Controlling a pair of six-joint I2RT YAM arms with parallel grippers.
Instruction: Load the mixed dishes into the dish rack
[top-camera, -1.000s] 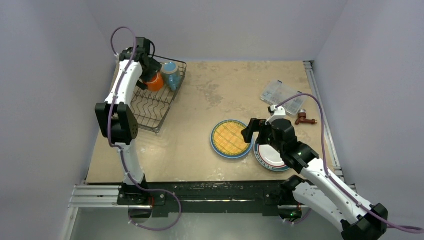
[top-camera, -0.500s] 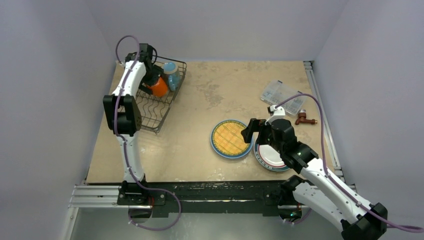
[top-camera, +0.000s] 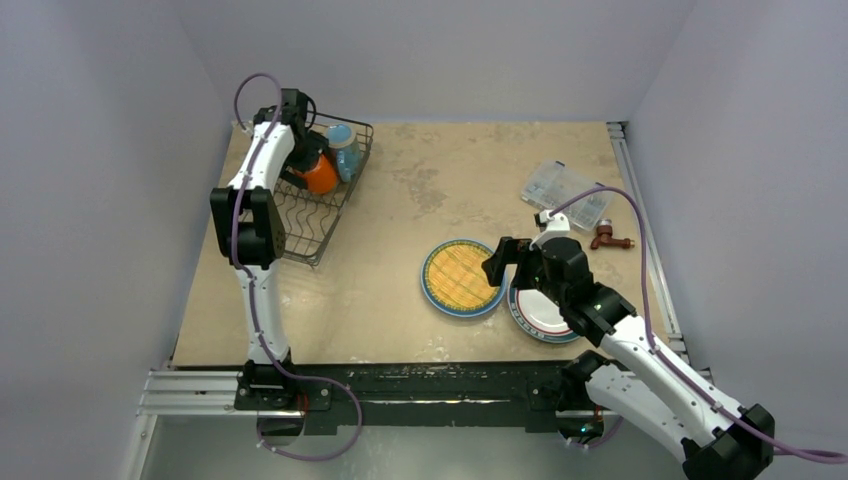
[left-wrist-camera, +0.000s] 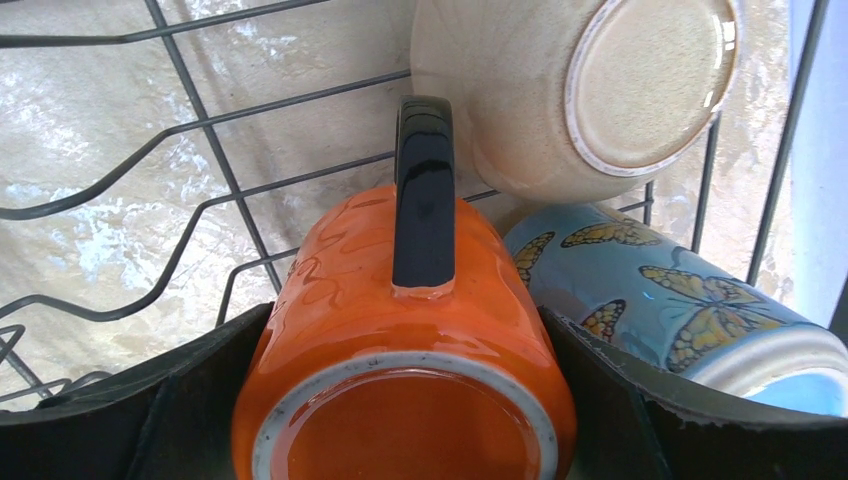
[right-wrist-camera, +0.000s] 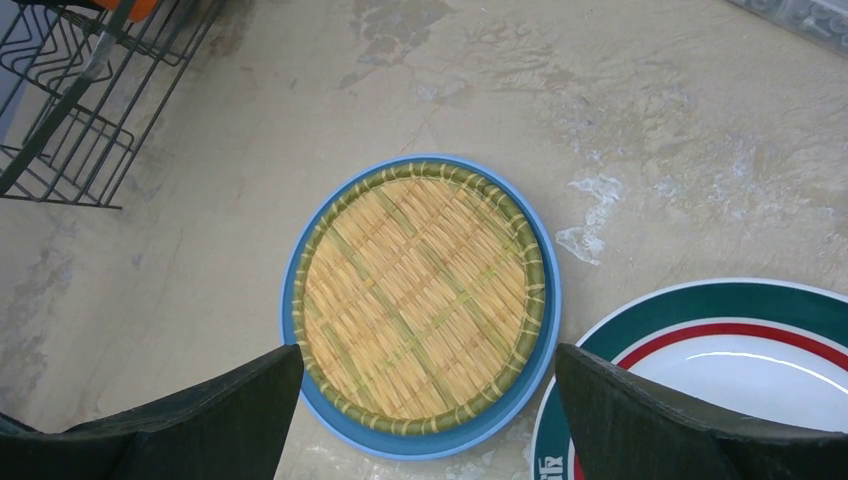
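The orange cup (left-wrist-camera: 400, 340) is clasped by the left gripper (left-wrist-camera: 405, 400) inside the rack (top-camera: 315, 215); release is judged next; the right gripper (right-wrist-camera: 430, 395) is held wide over the woven plate (right-wrist-camera: 420, 300), to be grasped.

Upper end of dish rack (top-camera: 318, 205) jammed: orange cup (left-wrist-camera: 400, 330), cream cup (left-wrist-camera: 570, 90), blue mug (left-wrist-camera: 660, 290) packed close. Lower rack wires free. Mid-frame counter (top-camera: 400, 200) open; yellow woven plate (right-wrist-camera: 420, 300), teal-rimmed plate (right-wrist-camera: 720, 360) block lower right.

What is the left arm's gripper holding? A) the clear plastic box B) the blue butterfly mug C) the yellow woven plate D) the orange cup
D: the left wrist view shows the left gripper closed against both sides of the orange cup, above the wires of the dish rack.
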